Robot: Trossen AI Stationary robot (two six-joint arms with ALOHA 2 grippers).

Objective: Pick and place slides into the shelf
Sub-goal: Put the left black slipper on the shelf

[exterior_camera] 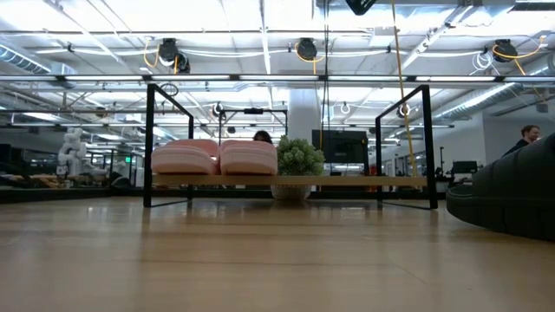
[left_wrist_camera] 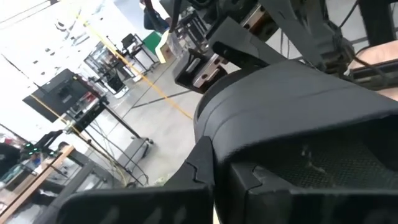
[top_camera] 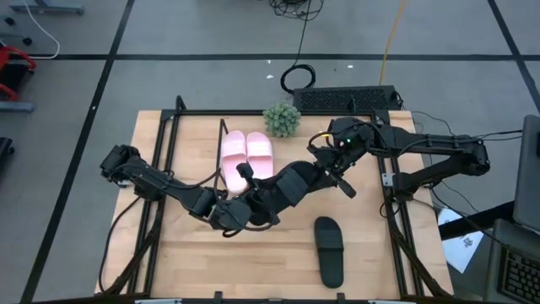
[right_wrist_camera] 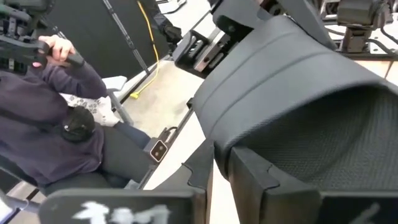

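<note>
Four slides are in play, and two are already home: at the left of the shelf (exterior_camera: 347, 181) the pink slides (top_camera: 246, 156) sit side by side on the board, toes pointing the same way. In front of them the left pincer (top_camera: 239, 211) reaches in from the bench's left side and appears to be pinching the near end of the black slide (top_camera: 291, 184), which hangs above the bench (top_camera: 211, 270) between the two arms. A little right of that, the small potted plant (top_camera: 282, 119) stands at the shelf's back edge, close to the pink pair. Farther right, the right pincer (top_camera: 331, 167) seems clamped on the slide's other end; both wrist views are filled by its dark sole and strap, so the exact bite of the fingers is hard to read. I judge this to be a shared carry or a handover. To do it well, one pincer should have a firm grip on the strap or sole edge before the other lets go, the slide should be turned level, and it should then go onto the bare board right of the pink pair, clear of the plant. Lower right, the second black slide (top_camera: 329, 262) lies flat on the bench, not yet picked up.
</note>
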